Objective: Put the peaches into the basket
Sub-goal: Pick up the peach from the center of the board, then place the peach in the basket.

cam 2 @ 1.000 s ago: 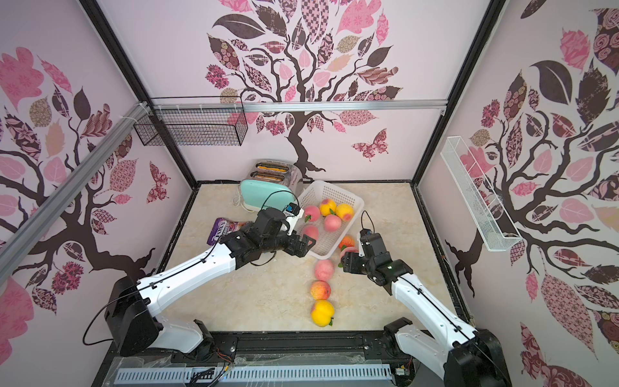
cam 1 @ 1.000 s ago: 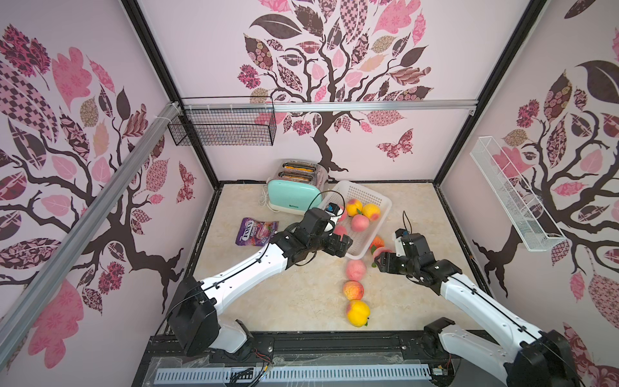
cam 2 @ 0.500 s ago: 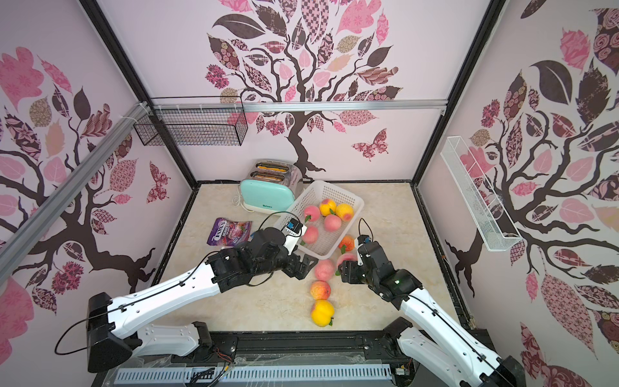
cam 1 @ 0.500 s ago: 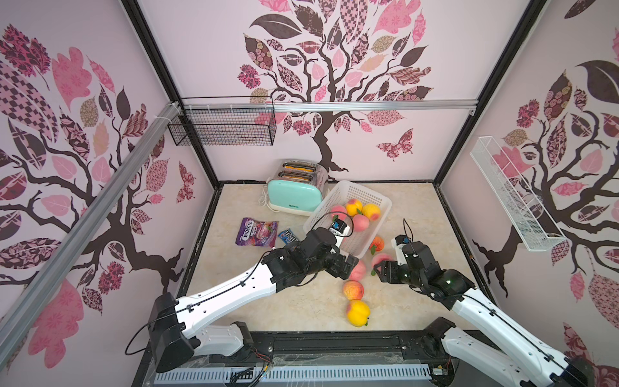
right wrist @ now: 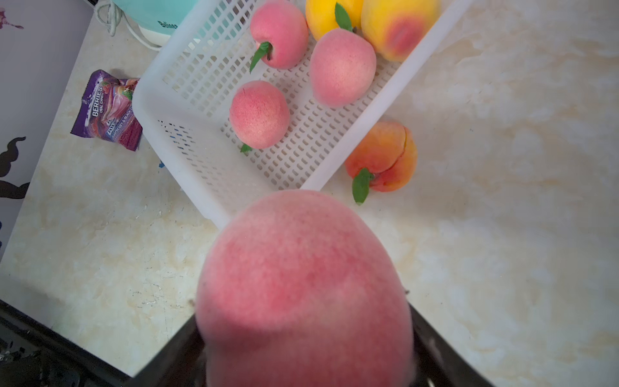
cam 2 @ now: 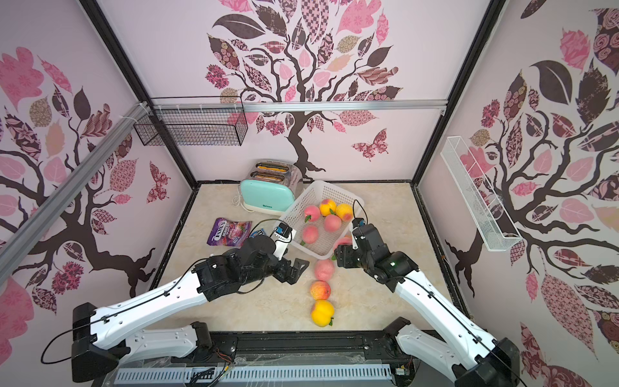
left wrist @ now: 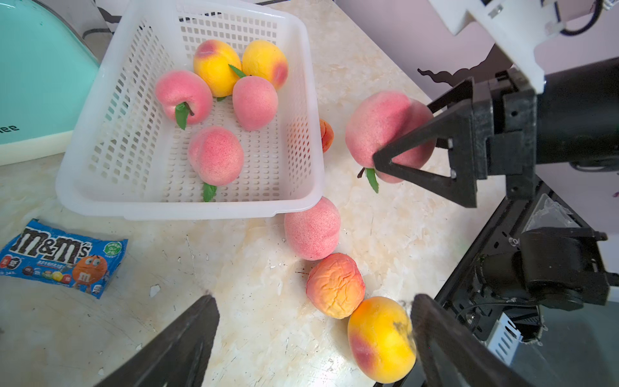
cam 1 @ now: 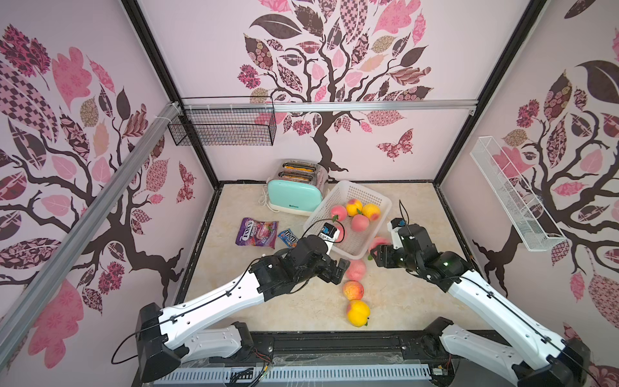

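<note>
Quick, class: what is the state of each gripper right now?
Left gripper: open, holding nothing.
Right gripper: shut on a round pink peach.

The basket (left wrist: 187, 209) is smooth white plastic, a bit shiny. The pink peach (right wrist: 301, 284) looks soft, fuzzy and matt. The orange peach (left wrist: 335, 284) has wrinkly skin. The counter (left wrist: 234, 268) looks like smooth pale stone with little scratches. The candy bag (left wrist: 63, 258) is shiny.
</note>
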`<state>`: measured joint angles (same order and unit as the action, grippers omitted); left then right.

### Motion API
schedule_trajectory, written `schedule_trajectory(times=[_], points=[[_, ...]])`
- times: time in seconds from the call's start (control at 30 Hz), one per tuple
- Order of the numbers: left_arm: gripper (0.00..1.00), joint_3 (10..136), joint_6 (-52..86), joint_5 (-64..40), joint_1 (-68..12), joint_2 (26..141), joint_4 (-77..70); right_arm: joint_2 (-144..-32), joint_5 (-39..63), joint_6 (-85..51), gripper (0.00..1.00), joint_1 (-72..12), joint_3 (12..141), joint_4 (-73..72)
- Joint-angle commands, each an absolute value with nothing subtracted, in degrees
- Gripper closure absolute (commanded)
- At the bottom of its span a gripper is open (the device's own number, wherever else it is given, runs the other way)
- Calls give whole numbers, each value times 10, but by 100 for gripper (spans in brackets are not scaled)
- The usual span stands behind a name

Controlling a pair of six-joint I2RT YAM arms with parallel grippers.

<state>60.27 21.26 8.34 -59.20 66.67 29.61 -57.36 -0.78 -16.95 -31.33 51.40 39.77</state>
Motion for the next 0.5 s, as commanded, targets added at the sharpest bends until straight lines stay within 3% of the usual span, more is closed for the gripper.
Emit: schedule_trajectory(times=[0.0,0.47], points=[[4,605,210,100,-591,664,303,-609,-23,-133,25,-316,563,384],[3,628,179,50,-506,695,272,-804,-12,-76,24,-316,704,329]])
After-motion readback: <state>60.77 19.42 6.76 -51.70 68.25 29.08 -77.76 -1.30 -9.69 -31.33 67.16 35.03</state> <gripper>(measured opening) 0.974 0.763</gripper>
